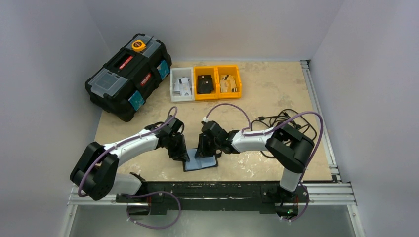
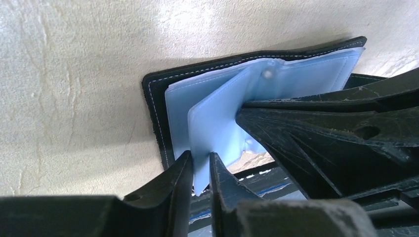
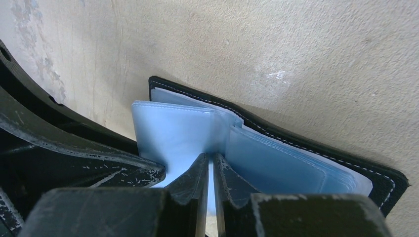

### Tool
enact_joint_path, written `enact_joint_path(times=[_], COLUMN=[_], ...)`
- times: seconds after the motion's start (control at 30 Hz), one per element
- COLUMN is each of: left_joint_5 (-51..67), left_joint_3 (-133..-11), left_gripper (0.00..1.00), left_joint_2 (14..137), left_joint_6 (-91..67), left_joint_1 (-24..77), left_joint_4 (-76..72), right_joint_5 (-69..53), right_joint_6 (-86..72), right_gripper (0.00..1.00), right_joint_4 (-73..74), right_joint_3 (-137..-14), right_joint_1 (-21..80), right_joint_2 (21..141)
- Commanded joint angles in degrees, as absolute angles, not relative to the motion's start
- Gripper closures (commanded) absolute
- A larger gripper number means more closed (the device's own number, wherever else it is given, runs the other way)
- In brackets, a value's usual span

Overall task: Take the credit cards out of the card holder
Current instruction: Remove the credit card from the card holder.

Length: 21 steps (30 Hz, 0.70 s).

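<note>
The card holder (image 1: 202, 163) lies spread open and flat on the table (image 1: 276, 89), close to the near edge and right between my two claws, black cover down and its pale blue inner leaves fanned upward. My left claw (image 2: 200, 170) is pinched almost shut on the free edge of one blue leaf (image 2: 217, 123), which stands up out of the fold with a finger pressed on either face. My right claw (image 3: 211, 165) comes in from the other side and points at the spine; its fingers are closed to a narrow slit with a thin blue edge caught between them. Whether that is the same leaf my left one has I cannot tell, nor whether these leaves are bare credit cards or stitched pockets with cards inside. From above, both claws crowd low over the holder, tips nearly meeting above it. Far back on the left sits a black toolbox (image 1: 129, 76) with a yellow tape measure (image 1: 139, 45) on its lid. Beside it stand a white bin (image 1: 182, 85) and two orange bins (image 1: 218, 82) in a row, with small items in them. A tangle of black cable (image 1: 279, 118) lies behind my right arm
</note>
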<state>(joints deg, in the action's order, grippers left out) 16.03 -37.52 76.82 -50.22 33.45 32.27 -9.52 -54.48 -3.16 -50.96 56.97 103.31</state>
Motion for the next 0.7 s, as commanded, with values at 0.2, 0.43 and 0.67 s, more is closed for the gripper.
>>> enact_joint_path(times=[0.2, 0.43, 0.67], left_joint_5=[15.3, 14.1, 13.8], left_joint_3=[-38.4, -40.2, -42.6], left_gripper=[1.0, 1.0, 1.0], left_joint_2=[75.6, 74.2, 75.2], left_joint_6=[-51.2, -50.1, -50.3], left_joint_1=[34.0, 34.2, 36.1], left_joint_4=[30.9, 33.4, 34.0], right_joint_5=[-6.3, -3.7, -0.4], right_joint_6=[-52.3, -51.3, -51.2], right_gripper=[0.9, 0.68, 0.57], right_joint_4=[1.0, 6.6, 10.5], right_joint_3=[-50.4, -54.5, -53.1], right_joint_1=[58.7, 58.6, 56.8], right_joint_2=[104.7, 96.3, 89.9])
